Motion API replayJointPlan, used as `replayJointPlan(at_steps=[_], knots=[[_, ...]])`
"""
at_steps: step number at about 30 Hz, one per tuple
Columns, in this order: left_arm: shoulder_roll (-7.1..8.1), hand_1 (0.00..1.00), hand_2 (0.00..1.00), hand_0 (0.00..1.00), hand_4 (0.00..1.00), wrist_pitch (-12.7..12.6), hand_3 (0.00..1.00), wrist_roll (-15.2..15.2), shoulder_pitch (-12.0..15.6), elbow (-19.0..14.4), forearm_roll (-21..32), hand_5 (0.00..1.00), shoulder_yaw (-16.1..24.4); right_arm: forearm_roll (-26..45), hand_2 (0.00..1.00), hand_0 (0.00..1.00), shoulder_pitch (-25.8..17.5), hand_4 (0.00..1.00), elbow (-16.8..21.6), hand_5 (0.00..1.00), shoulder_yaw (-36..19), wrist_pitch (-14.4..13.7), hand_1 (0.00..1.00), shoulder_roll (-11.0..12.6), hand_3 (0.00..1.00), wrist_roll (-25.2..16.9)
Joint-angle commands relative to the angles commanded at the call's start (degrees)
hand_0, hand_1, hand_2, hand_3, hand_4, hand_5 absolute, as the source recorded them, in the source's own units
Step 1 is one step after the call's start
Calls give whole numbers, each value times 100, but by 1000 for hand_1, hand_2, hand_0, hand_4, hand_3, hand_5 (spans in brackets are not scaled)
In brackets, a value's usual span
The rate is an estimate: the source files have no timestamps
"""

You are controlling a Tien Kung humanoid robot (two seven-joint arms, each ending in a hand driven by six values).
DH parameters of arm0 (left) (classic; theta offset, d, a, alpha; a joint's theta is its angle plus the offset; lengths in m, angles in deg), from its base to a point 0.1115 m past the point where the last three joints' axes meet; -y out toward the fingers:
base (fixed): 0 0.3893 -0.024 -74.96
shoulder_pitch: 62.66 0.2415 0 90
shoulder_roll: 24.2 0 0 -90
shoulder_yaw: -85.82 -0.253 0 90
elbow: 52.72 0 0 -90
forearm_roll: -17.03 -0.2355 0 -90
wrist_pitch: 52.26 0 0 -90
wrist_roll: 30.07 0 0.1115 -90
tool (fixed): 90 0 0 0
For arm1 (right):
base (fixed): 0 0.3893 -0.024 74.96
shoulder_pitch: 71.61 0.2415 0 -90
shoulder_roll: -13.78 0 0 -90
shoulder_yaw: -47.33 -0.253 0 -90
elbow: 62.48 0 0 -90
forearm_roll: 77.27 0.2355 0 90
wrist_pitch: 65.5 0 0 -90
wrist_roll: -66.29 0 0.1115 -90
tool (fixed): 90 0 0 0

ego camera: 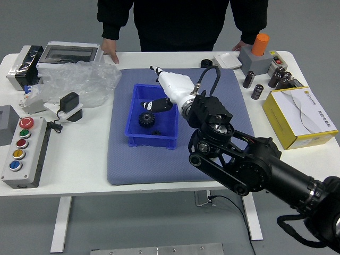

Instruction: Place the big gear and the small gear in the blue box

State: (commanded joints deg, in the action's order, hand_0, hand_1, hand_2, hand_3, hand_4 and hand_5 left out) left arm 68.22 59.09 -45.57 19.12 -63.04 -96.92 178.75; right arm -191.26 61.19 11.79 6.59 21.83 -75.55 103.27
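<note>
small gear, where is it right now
In the head view, the small gear lies inside the blue box, near its front wall, just right of the big gear and slightly closer to the robot.

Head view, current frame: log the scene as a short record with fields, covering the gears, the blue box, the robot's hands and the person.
blue box: on the mat, box wall at
big gear: inside the box
small gear: inside the box, nearer its front wall
right hand: over the box, fingers spread, holding nothing
left hand: not in view
person: at the far side, both hands at the table's far edge
left side: button panel, clear plastic bag
right side: yellow box
task state: both gears in the box
</note>
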Motion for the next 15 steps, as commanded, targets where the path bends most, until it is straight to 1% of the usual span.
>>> replayJointPlan(at_steps=[2, 3, 7, 8, 9, 14, 15], knots=[[1, 785, 795, 807, 595, -9, 750, 2, 0, 0, 20, 250, -17, -95, 785, 739, -75, 869, 122, 448, -171, -29, 636, 95, 970, 0], [3, 785, 795, 807, 594, -15, 749, 5, 1, 0, 32, 250, -27, -128, 773, 753, -117, 841, 182, 426, -254, -53, 669, 150, 907, 0], [10, 785, 795, 807, 594, -37, 749, 18, 2, 0, 73, 250, -60, -218, 773, 753, -304, 841, 412, 426, -585, -218, 669, 368, 907, 0], [12, 785, 795, 807, 594, -42, 749, 24, 1, 0, 87, 250, -68, -241, 773, 753, -378, 841, 485, 426, -694, -317, 669, 440, 907, 0], [13, 785, 795, 807, 594, -45, 749, 29, 0, 0, 97, 250, -74, -252, 802, 782, -431, 789, 534, 419, -777, -390, 713, 489, 878, 0], [26, 785, 795, 807, 594, -73, 749, 67, -4, 0, 175, 250, -121, -102, 802, 782, -809, 789, 773, 419, -1310, -964, 713, 785, 878, -52], [28, 785, 795, 807, 594, -82, 749, 73, -1, 0, 199, 250, -136, -47, 827, 811, -881, 697, 804, 539, -1415, -1091, 761, 839, 820, -129]])
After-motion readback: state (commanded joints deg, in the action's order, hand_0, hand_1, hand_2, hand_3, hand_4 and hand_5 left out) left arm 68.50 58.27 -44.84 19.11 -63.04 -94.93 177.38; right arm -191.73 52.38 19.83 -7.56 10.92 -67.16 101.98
